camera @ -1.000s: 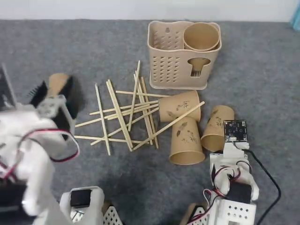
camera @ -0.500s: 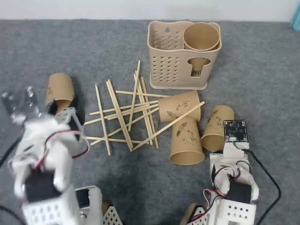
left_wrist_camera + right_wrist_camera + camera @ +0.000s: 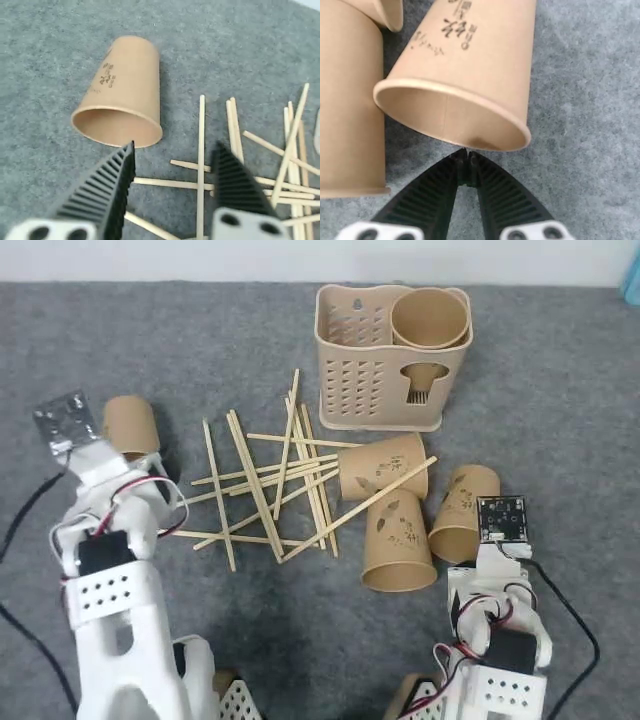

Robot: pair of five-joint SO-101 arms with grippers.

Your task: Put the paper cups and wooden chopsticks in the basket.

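Left pincer: the left gripper (image 3: 175, 146) has its jaws partly open and holds nothing. It hangs near the table's left edge, over stray chopsticks and just beside the mouth of a lone paper cup (image 3: 122, 100).
Right pincer: the right gripper (image 3: 467, 152) is closed on nothing, its tips right at the rim of the nearest cup (image 3: 470, 75). Whether they touch that rim is hard to tell.
Cups: a stack of cups stands upright in the right compartment of the basket (image 3: 365, 380). Three fallen cups (image 3: 397, 540) lie close together toward the near right. The lone one lies on its side at the left.
Chopsticks: the wooden chopsticks (image 3: 265, 485) lie criss-crossed mid-table, and one long stick rests across the fallen cups.
Basket: it stands upright by the far edge, and its left compartment looks free.
Handling: the cups are probably light and thin-walled, easy to crush. A pinch across the rim, one finger inside, should hold best. The chopsticks are stiff, slim and smooth, apt to roll or pivot, so it is best to grip them near mid-length, one or two at a time.
Surface: grey short-pile carpet (image 3: 560, 390) covers the table. It should stop things sliding, though low sticks leave little room under the fingers.
Room: a pale wall (image 3: 300, 260) runs behind the far edge.
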